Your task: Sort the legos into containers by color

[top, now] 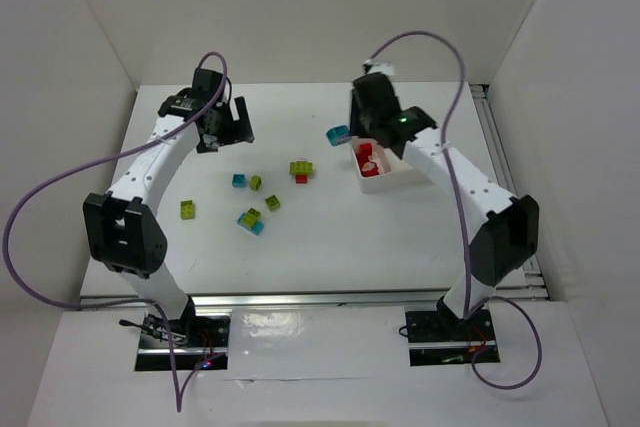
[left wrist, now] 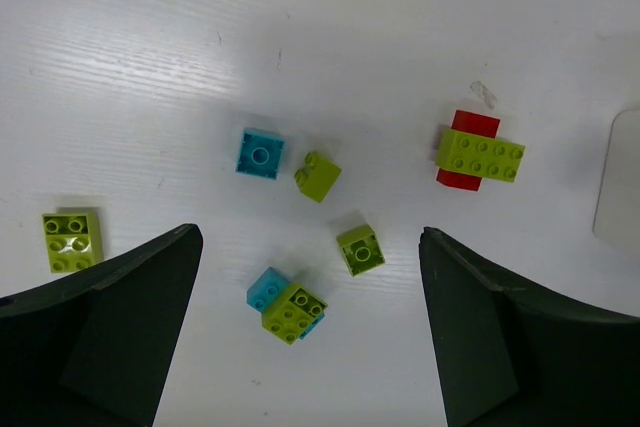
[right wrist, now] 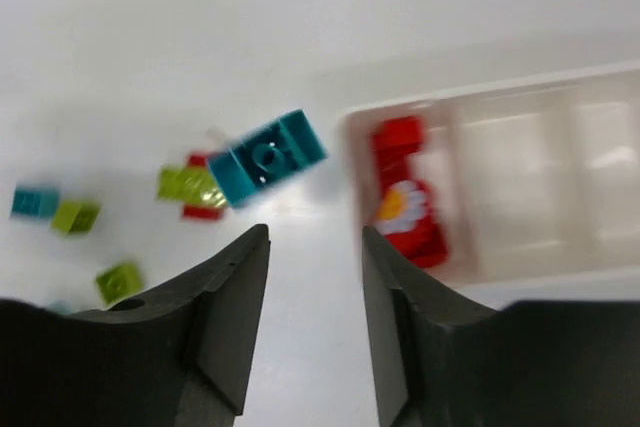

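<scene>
Closest to the arm bases, a cyan and yellow-green stack (left wrist: 287,305) is seen on the white table (top: 400,247). A flat yellow-green brick (left wrist: 72,240) is well off to its left and a small yellow-green cube (left wrist: 360,249) sits near its right. None of these are touching, so a gap is left all round each one.

A bit further out, a cyan brick with a single stud (left wrist: 260,153) and a tilted yellow-green one (left wrist: 318,176) are parked just beside each other, a sliver apart. Further right, a long yellow-green brick (left wrist: 480,155) is stacked crosswise on a red one (left wrist: 470,125). A strip of bare table is left between that pair and the tray.

The left gripper (left wrist: 310,237) is held above this scatter, jaws spread wide with nothing between them.

The white tray (right wrist: 520,187) is set toward the right side, well clear of the rail (top: 490,122) at the table edge. Three compartments can be made out, and red bricks (right wrist: 405,197) are sat in the end one nearest the loose pile.

The right gripper (right wrist: 315,232) is found by the tray's far left corner, jaws only narrowly apart and nothing gripped. A bigger cyan brick (right wrist: 268,159) is seen just past its fingertips, beside the tray but outside it, though that view is blurred. The table is boxed in by white walls (top: 300,7) on the left, back and right
</scene>
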